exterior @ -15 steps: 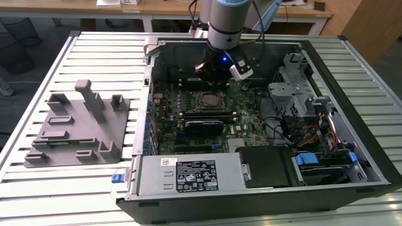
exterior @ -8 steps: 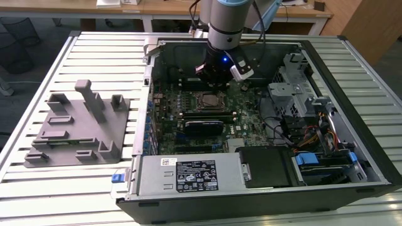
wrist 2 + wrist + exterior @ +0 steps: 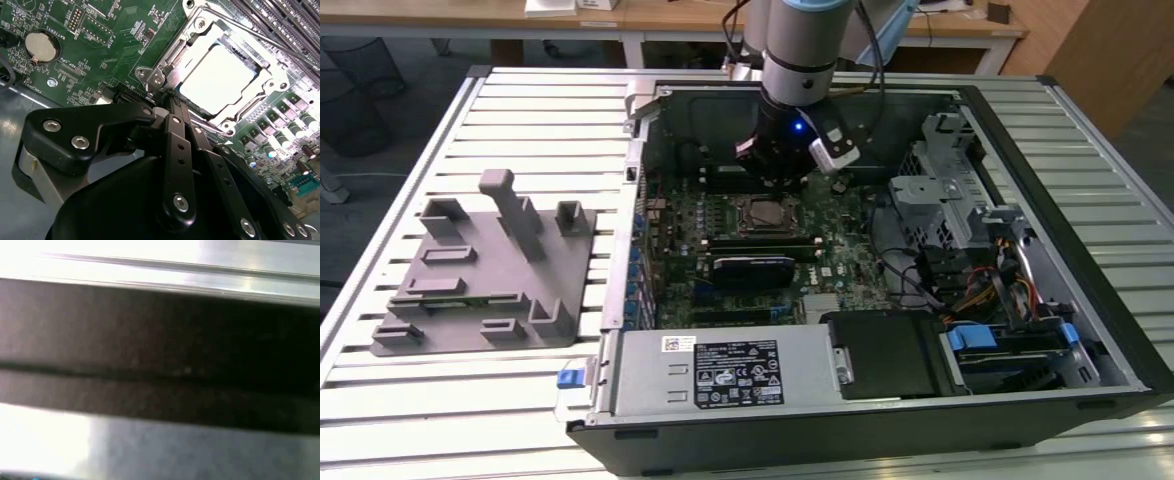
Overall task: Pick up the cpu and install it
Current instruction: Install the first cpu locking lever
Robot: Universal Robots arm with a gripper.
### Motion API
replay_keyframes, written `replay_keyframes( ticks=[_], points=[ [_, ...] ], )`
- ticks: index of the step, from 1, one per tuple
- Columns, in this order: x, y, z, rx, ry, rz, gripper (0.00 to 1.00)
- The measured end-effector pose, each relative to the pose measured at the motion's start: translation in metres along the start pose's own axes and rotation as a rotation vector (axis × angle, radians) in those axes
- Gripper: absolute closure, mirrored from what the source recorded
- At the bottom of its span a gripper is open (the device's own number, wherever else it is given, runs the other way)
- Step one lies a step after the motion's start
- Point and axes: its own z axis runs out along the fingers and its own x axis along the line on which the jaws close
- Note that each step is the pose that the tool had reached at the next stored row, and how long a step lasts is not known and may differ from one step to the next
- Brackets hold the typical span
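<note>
CPU (image 3: 216,80) seated in the motherboard socket (image 3: 260,65), silver top up, retention frame around it. Arm vertical over the open computer case (image 3: 1067,250), gripper (image 3: 170,102) just beside the socket corner, fingers pinched together, nothing between them. Grey tray (image 3: 480,270) sits at the exterior view's left.

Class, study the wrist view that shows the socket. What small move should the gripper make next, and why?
Probably a short, straight lift away from the board. In the second wrist view the cpu already lies flat in the socket, inside its metal frame. The gripper is shut with nothing between its fingers, its tips at the frame's corner, so a sideways move might snag it.
</note>
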Motion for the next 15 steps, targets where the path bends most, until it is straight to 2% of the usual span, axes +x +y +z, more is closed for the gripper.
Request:
replay_keyframes(
  ticks=[6,11,15],
  points=[
    [0.0007,0.0003,-0.0046,-0.0072,-0.0003,0.0,0.89],
    [0.0108,0.0011,-0.0045,-0.0195,-0.0015,-0.002,0.89],
    [0.0139,0.0014,-0.0048,-0.0253,-0.0022,-0.007,0.89]
  ],
)
